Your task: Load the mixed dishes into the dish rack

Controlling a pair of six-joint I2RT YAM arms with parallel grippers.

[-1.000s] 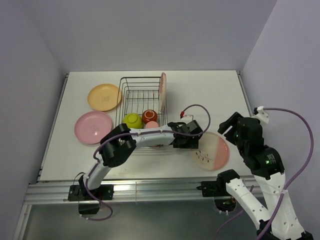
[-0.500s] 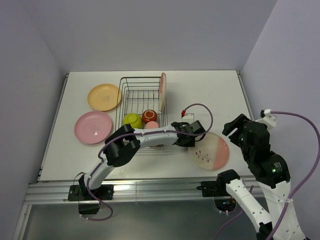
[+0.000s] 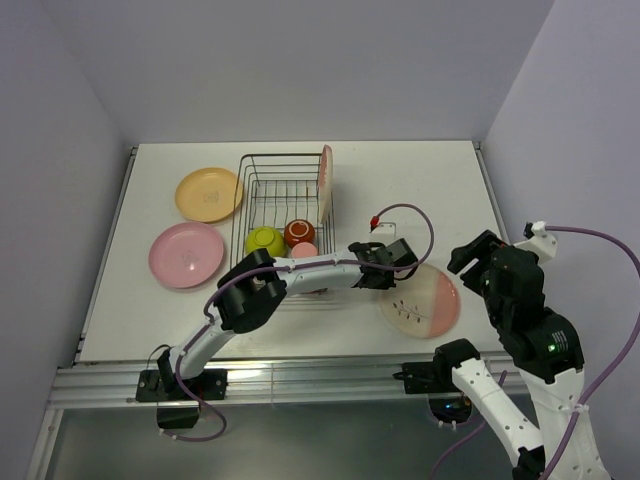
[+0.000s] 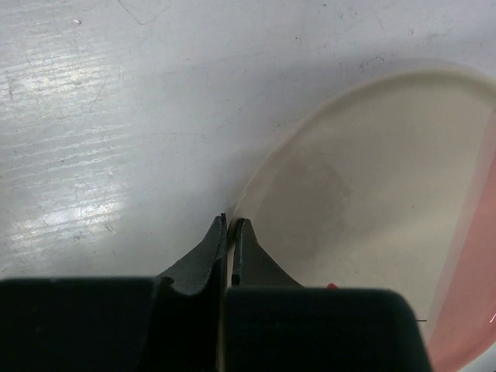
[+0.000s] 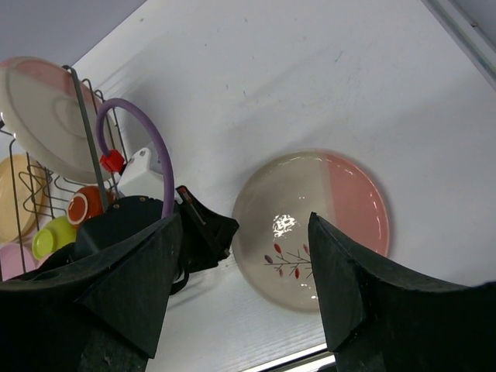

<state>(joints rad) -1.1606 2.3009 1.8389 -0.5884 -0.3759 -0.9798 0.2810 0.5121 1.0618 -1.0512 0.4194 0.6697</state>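
The cream-pink plate with the twig drawing [image 3: 422, 302] [image 5: 310, 225] [image 4: 372, 194] lies flat on the table, right of the dish rack [image 3: 285, 158]. My left gripper [image 3: 388, 284] [image 4: 230, 225] reaches across to its left rim and is shut at that rim, not holding it. My right gripper [image 3: 470, 256] [image 5: 244, 221] hovers open above the plate's right side, holding nothing. Inside the rack stand a pink-and-cream plate [image 3: 325, 178], a lime-green bowl [image 3: 265, 240], a red-brown mug [image 3: 299, 232] and a salmon-pink cup [image 3: 305, 250].
An orange-yellow plate [image 3: 208, 193] and a pink plate [image 3: 186, 254] lie flat on the table left of the rack. My left arm's purple cable [image 3: 415, 225] loops over the table between the rack and the twig plate. Walls close in the table at the back and both sides.
My left gripper slid a little right to the twig plate's rim and closed beside it. My right arm drifted slightly right and stayed open.
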